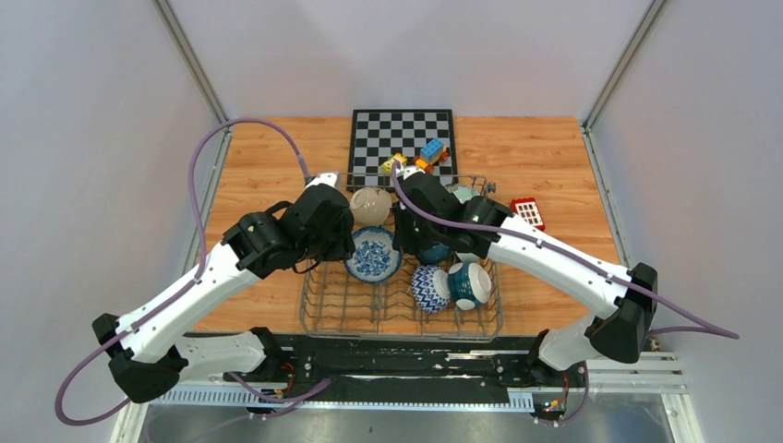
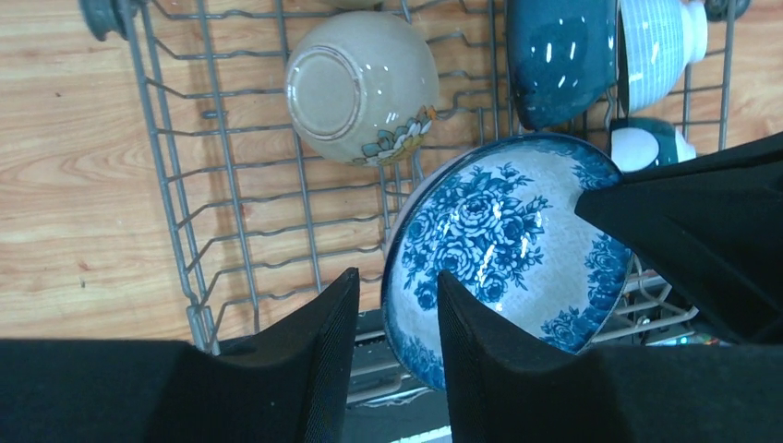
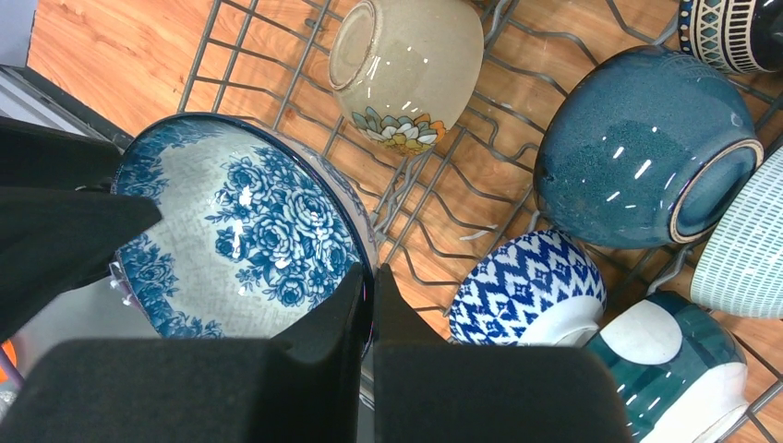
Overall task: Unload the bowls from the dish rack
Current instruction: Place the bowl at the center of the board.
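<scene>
The floral bowl [image 1: 374, 256] is held in the air above the left half of the dish rack [image 1: 402, 332]. Your left gripper [image 2: 397, 275] straddles its rim with the fingers apart. Your right gripper [image 3: 371, 272] is clenched on the opposite rim. That thin pinch could slip if you lift crookedly, dropping the bowl onto the tines. The rack sits on a wooden table [image 1: 268, 157], with a chessboard [image 1: 402, 134] beyond it and pale walls around.

Seen from high above and behind the dish rack [image 1: 342, 305], looking down. From both wrists, close over it, sharing the blue floral bowl [image 2: 503, 249].
</scene>
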Controlling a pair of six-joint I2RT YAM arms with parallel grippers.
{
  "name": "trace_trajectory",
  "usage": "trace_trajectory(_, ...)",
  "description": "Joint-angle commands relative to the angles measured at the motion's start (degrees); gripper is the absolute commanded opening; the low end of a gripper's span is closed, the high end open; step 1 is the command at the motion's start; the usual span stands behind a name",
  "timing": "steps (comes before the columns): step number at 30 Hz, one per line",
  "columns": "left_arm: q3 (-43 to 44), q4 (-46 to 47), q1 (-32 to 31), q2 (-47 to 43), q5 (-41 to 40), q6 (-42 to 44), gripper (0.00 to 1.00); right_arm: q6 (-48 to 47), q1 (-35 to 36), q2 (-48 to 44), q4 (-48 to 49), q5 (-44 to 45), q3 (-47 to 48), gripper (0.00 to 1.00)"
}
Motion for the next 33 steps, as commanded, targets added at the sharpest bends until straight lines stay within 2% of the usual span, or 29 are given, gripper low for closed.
trace_trajectory(1, 0.6, 1.34, 0.37, 1.86, 4.67, 3.53, 0.38, -0.43, 0.98, 0.35, -0.26, -0.99, 3.31, 0.0)
trace_trajectory(8, -0.16, 1.25, 0.35, 1.88, 4.73, 4.76, 0.34, -1.15, 1.1, 0.36, -0.72, -0.64, 3.37, 0.0)
trace_trajectory(13, -1.6, 1.62, 0.39, 1.76, 4.99, 4.98, 0.21, -1.21, 1.1, 0.18, -0.33, -0.8, 2.68, 0.0)
trace_trajectory(21, -1.78, 2.37, 0.39, 1.95, 4.89, 5.14, 0.12, -1.25, 1.17, 0.09, 0.04, -1.03, 2.31, 0.0)
trace_trajectory(24, -1.86, 2.53, 0.35, 2.07, 4.77, 5.24, 0.0, -1.0, 1.27, -0.06, 0.13, -1.2, 2.17, 0.0)
trace_trajectory(26, -2.07, 2.75, 0.39, 1.94, 4.71, 5.16, 0.0, -0.99, 1.37, -0.21, 0.32, -1.81, 1.97, 0.0)
trace_trajectory(28, -2.35, 3.21, 0.38, 1.68, 4.62, 5.05, 0.0, -1.11, 1.45, -0.54, 0.67, -1.98, 1.78, 0.06)
trace_trajectory(31, -2.33, 3.58, 0.34, 1.22, 3.8, 4.99, 0.0, -1.88, 1.46, -1.15, 1.63, -4.83, 1.36, 0.34)
trace_trajectory(33, -1.91, 3.56, 0.41, 0.6, 2.29, 4.98, 0.0, -2.76, 1.46, -1.68, 1.54, -5.11, 1.58, 0.49)
